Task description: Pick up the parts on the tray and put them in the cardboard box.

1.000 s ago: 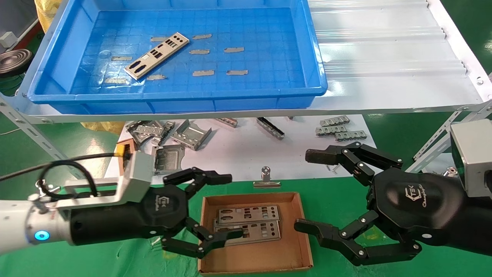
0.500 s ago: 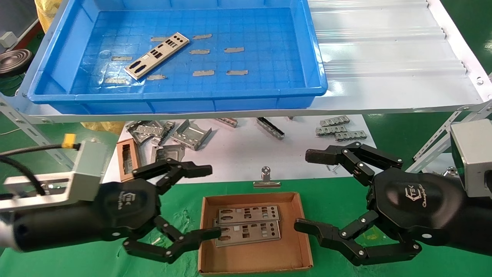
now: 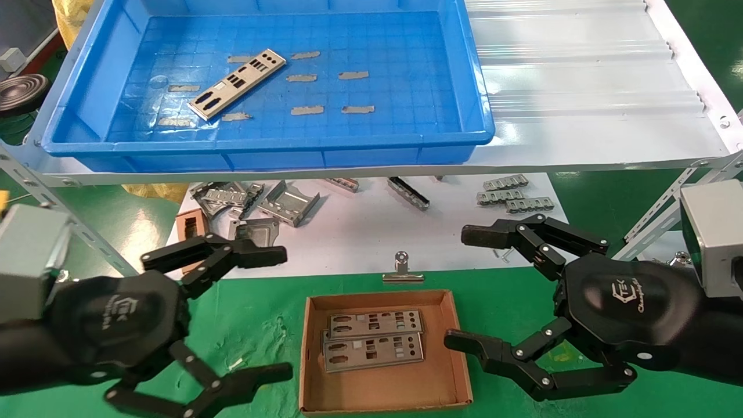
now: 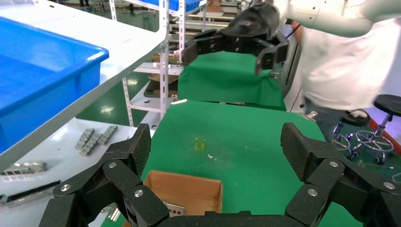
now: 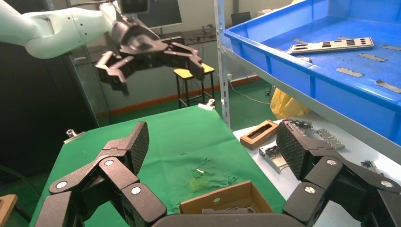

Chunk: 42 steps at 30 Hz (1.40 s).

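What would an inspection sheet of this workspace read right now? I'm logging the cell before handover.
Surface: green cloth, white sheet.
Job's things: one plate in the blue tray; two plates in the cardboard box.
Clutter: metal brackets, ridged strips, binder clip, small brown frame.
Grippers: left gripper and right gripper open, empty, flanking the box.
Cables: a few on the floor.
Surroundings: white corrugated shelf, stools.

Glossy blue plastic tray (image 3: 476,110), matt brown cardboard box (image 3: 458,348), shiny metal plates (image 3: 374,342)

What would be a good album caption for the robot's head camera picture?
Both grippers, left and right, open beside brown cardboard box holding silver plates; one plate remains in blue tray.
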### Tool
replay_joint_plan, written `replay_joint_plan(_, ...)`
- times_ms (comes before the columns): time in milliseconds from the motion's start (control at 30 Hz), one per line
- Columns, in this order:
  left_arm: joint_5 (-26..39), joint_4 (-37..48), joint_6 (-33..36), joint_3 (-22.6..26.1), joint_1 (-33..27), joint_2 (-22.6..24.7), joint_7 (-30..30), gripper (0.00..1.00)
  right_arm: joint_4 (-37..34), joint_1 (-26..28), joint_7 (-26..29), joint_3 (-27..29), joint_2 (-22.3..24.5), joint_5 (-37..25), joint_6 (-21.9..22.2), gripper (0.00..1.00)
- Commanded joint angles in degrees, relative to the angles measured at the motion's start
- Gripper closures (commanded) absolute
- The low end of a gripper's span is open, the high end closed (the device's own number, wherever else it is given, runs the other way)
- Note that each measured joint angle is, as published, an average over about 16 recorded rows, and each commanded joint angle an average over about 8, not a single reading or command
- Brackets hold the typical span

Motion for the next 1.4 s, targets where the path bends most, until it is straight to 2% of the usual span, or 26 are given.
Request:
replay_joint_plan(33, -0.4, -1.4, 0.3, -1.2, 0.5, -1.0, -0.9, 0.00, 0.0, 0.0, 0.0, 0.0, 0.0, 0.0, 0.0, 0.00)
replay_joint_plan(333, -1.1, -3.9, 1.0, -3.3, 1.5, -2.8, -2.1, 0.00, 0.0, 0.0, 0.0, 0.0, 0.0, 0.0, 0.0, 0.00)
replay_joint_plan(1400, -0.8, -2.9, 0.7, -2.4, 1.1, -2.1, -1.8, 0.00, 0.0, 0.0, 0.0, 0.0, 0.0, 0.0, 0.0, 0.00)
